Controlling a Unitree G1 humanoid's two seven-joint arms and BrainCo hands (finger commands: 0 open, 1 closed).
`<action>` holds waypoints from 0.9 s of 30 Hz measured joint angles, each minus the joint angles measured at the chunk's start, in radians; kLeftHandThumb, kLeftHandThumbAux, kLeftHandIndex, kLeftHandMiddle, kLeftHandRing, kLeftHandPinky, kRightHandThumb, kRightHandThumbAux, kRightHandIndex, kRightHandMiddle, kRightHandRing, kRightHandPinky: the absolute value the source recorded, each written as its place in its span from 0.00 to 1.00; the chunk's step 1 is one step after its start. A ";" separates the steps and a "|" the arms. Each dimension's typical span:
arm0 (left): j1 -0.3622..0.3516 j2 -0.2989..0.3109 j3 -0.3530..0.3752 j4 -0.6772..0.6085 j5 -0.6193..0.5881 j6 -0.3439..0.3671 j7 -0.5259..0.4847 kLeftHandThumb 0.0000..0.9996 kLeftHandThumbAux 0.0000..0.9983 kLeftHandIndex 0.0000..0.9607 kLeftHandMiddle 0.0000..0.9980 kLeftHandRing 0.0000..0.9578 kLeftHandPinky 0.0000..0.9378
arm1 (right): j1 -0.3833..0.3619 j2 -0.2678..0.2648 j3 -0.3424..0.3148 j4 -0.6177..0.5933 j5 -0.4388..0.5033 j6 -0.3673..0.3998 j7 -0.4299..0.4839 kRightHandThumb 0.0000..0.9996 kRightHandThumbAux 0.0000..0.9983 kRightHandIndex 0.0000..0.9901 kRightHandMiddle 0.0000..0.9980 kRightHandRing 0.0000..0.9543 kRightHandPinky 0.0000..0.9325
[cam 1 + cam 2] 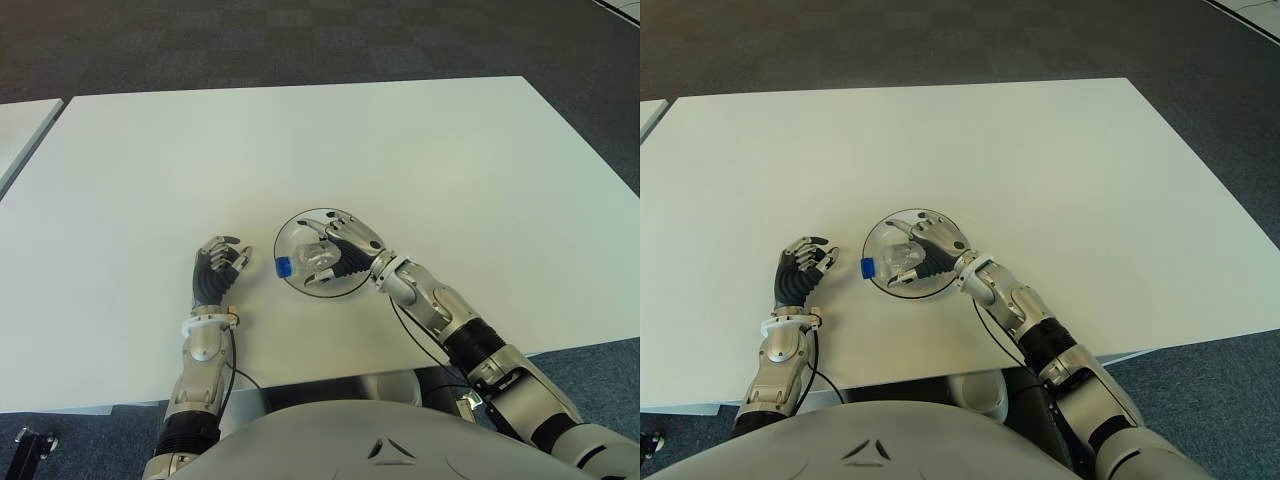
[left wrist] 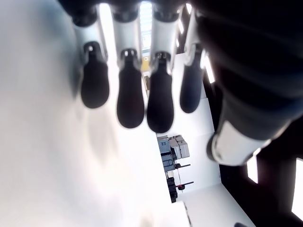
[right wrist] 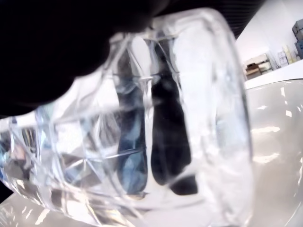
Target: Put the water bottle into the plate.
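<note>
Lying within right hand (image 1: 345, 255) fingers, water bottle (image 1: 312, 260)

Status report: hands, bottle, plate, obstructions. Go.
Right hand open around water bottle, over the plate, blue cap at its left rim. Left hand nearly closed, left of plate, holding nothing. Table shows nothing in the way.

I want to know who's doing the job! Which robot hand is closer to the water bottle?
The right hand. It is open around the water bottle, which is lying over the plate. The left hand shows apart from the bottle, on the table beside the plate's left, holding nothing.
</note>
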 measured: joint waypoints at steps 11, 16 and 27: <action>0.002 0.000 0.000 -0.014 -0.005 0.018 0.000 0.70 0.72 0.45 0.65 0.68 0.68 | 0.008 0.011 -0.002 0.008 -0.039 -0.005 -0.182 0.05 0.33 0.00 0.00 0.00 0.00; 0.004 0.000 -0.001 -0.018 -0.004 0.023 0.000 0.70 0.72 0.45 0.65 0.68 0.67 | 0.008 0.010 -0.002 0.009 -0.042 -0.007 -0.210 0.05 0.32 0.00 0.00 0.00 0.00; 0.008 -0.001 -0.003 -0.036 0.002 0.041 0.000 0.70 0.72 0.45 0.65 0.67 0.67 | 0.008 0.009 0.000 0.023 -0.053 -0.014 -0.255 0.04 0.32 0.00 0.00 0.00 0.00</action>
